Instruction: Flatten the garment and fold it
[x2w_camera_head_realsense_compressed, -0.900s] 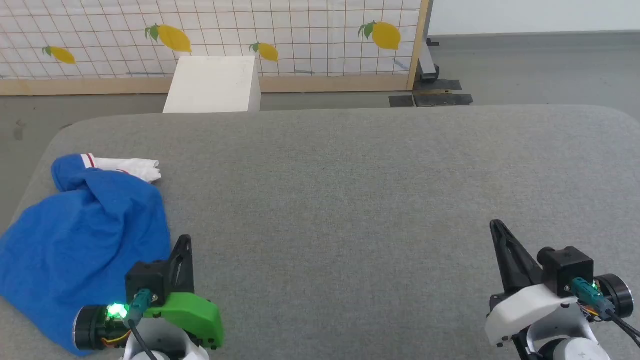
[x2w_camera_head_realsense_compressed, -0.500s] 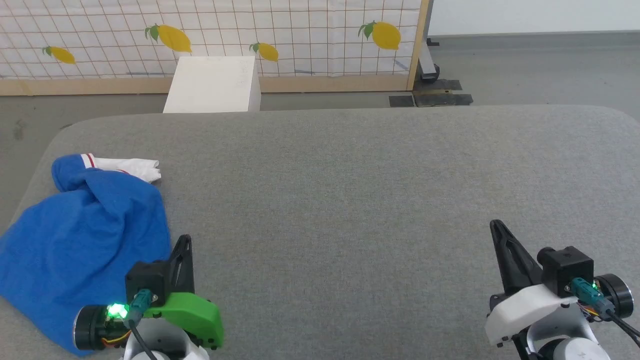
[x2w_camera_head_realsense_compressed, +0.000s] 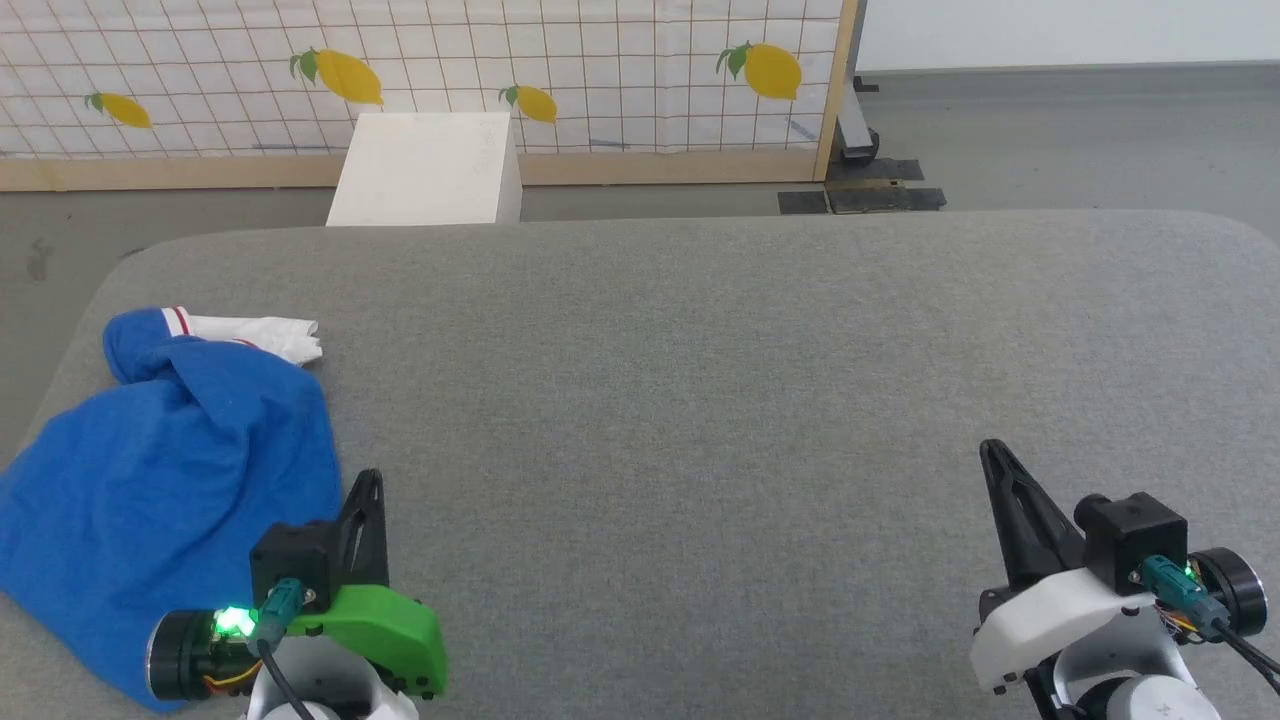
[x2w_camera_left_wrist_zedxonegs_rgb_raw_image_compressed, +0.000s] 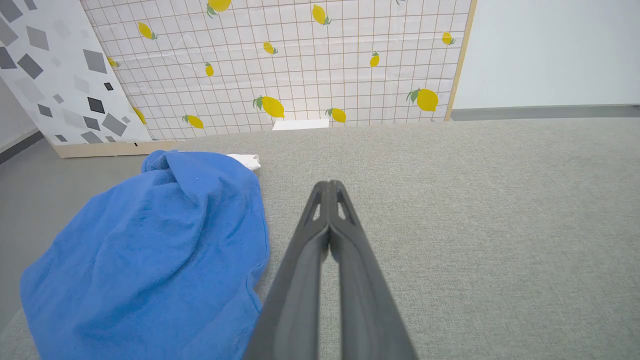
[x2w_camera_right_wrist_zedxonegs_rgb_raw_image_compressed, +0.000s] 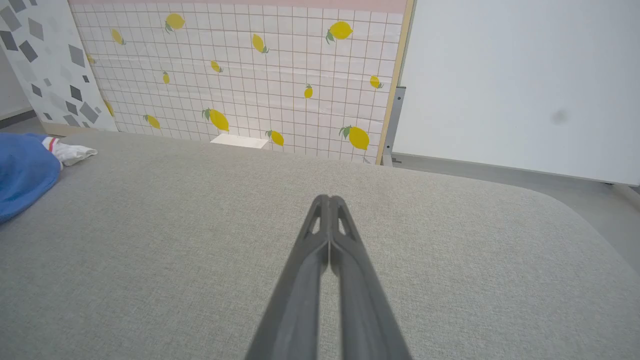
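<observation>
The garment (x2w_camera_head_realsense_compressed: 160, 480) lies crumpled in a royal-blue heap at the left end of the grey table (x2w_camera_head_realsense_compressed: 700, 400), a white sleeve with red-striped trim poking out at its far side. The left wrist view has the garment (x2w_camera_left_wrist_zedxonegs_rgb_raw_image_compressed: 145, 255) to the left of the fingers, and the garment (x2w_camera_right_wrist_zedxonegs_rgb_raw_image_compressed: 22, 172) sits at the far left of the right wrist view. My left gripper (x2w_camera_head_realsense_compressed: 370, 478) is shut and empty, just right of the heap's near edge. At the table's near right, my right gripper (x2w_camera_head_realsense_compressed: 990, 448) is shut and empty, far from the cloth.
Beyond the table's far edge stands a white box (x2w_camera_head_realsense_compressed: 430, 170) against a lemon-patterned tiled panel (x2w_camera_head_realsense_compressed: 600, 70). Grey floor surrounds the table, with dark plates (x2w_camera_head_realsense_compressed: 860, 195) at the panel's right foot. The table has rounded corners.
</observation>
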